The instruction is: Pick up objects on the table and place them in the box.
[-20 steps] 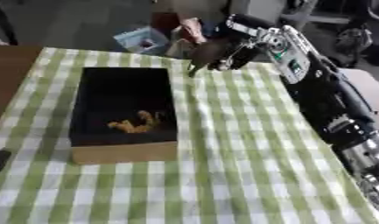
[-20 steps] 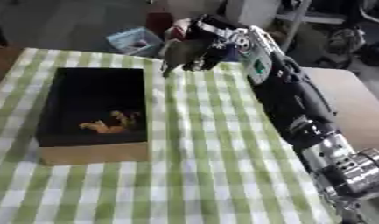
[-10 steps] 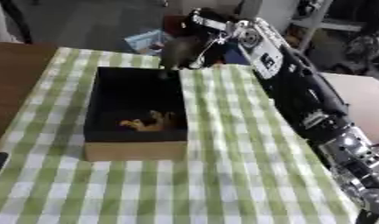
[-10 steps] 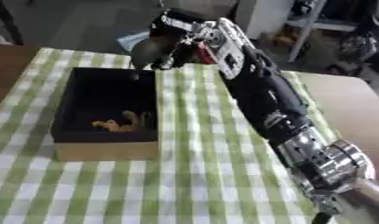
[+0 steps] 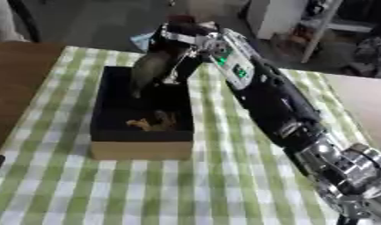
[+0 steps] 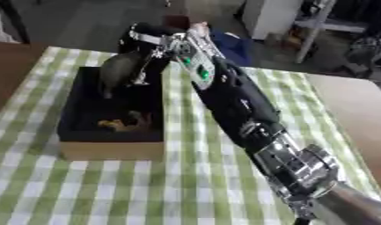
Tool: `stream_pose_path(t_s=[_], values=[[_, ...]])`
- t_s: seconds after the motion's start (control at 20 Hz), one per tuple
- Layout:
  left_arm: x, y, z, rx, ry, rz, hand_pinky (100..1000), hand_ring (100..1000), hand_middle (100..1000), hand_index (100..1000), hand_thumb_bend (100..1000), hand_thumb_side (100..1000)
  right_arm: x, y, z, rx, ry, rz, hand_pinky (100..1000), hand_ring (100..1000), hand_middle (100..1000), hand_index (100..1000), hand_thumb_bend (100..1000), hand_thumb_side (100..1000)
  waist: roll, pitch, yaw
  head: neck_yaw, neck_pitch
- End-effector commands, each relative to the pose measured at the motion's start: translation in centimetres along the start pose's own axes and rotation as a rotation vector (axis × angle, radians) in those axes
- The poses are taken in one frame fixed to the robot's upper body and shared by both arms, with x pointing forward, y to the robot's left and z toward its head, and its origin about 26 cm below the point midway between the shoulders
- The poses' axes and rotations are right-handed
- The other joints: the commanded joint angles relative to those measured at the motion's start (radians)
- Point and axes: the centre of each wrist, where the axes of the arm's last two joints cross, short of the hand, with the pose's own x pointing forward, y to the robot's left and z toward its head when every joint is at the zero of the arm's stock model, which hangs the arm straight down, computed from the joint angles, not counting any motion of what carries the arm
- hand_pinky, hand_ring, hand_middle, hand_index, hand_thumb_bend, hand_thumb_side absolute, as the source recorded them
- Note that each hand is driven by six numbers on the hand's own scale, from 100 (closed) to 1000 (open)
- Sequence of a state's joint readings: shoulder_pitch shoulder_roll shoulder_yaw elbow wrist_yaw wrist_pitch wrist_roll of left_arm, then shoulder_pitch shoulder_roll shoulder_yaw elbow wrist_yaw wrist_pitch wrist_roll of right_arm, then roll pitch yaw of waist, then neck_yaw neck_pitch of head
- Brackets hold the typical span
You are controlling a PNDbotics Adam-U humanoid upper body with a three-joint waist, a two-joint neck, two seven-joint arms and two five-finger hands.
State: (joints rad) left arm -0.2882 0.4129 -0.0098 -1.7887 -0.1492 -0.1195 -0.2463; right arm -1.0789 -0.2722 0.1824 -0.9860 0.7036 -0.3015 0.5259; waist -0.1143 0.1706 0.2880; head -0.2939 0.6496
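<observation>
So the green checked tablecloth (image 5: 224,184) fills most of the frame, with the box (image 5: 141,132) sitting around 9 o'clock from the middle. Right hand (image 5: 177,44) is up at 12 o'clock over the box's far end, fingers curled around a greyish-olive object (image 5: 149,69) hanging above the opening. I'd bring it lower and further inside the walls before releasing, clear of the orange-brown thing (image 5: 153,123) already in there. Right eye view shows the object's rounded outline better. Only a tip of the left hand is in the left eye view, at the left edge.
</observation>
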Motion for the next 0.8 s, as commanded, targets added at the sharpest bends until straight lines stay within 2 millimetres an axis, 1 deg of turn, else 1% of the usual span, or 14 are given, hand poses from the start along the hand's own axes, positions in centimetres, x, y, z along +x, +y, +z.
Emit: stream_pose_path(t_s=[0.05,0.25,0.45,0.5,0.55,0.6,0.65,0.8], values=[[0.8,0.5,-0.6,-0.001,-0.037,-0.012,705,592,626,732,405,100,0.6,-0.1,-0.6,0.013,-0.015,0.017,650,617,487,615,361,121,0.015,-0.01,0.002,-0.007,-0.005],[1.0,0.4,-0.8,-0.002,-0.048,-0.01,705,592,626,732,406,100,0.5,1.7,-1.1,0.049,-0.008,-0.005,648,623,492,622,369,118,0.02,0.002,0.009,-0.013,-0.008],[1.1,0.4,-0.8,0.001,-0.051,-0.011,705,592,626,732,405,100,0.3,3.2,-1.4,0.09,0.004,-0.015,653,647,527,664,418,134,0.022,0.01,0.013,-0.016,-0.009],[1.1,0.4,-0.9,0.001,-0.052,-0.011,705,592,626,732,405,100,0.3,3.4,-1.4,0.1,0.006,-0.016,658,665,552,693,458,148,0.022,0.011,0.014,-0.016,-0.01],[1.1,0.4,-0.9,0.002,-0.052,-0.011,706,592,625,732,405,100,0.2,3.6,-1.4,0.108,0.007,-0.016,660,675,565,705,473,148,0.022,0.012,0.013,-0.016,-0.01],[1.1,0.4,-0.9,0.003,-0.052,-0.01,706,592,625,732,405,100,0.1,3.7,-1.4,0.113,0.007,-0.015,674,713,616,746,510,151,0.022,0.012,0.013,-0.015,-0.01],[1.1,0.4,-0.9,0.003,-0.052,-0.011,706,592,625,732,405,100,0.1,3.7,-1.4,0.117,0.007,-0.014,683,728,636,759,524,153,0.022,0.012,0.011,-0.015,-0.011],[1.1,0.5,-0.9,0.006,-0.051,-0.01,706,592,625,732,405,100,-0.1,3.5,-1.2,0.114,0.009,-0.007,714,785,738,816,573,168,0.022,0.01,0.005,-0.014,-0.011]])
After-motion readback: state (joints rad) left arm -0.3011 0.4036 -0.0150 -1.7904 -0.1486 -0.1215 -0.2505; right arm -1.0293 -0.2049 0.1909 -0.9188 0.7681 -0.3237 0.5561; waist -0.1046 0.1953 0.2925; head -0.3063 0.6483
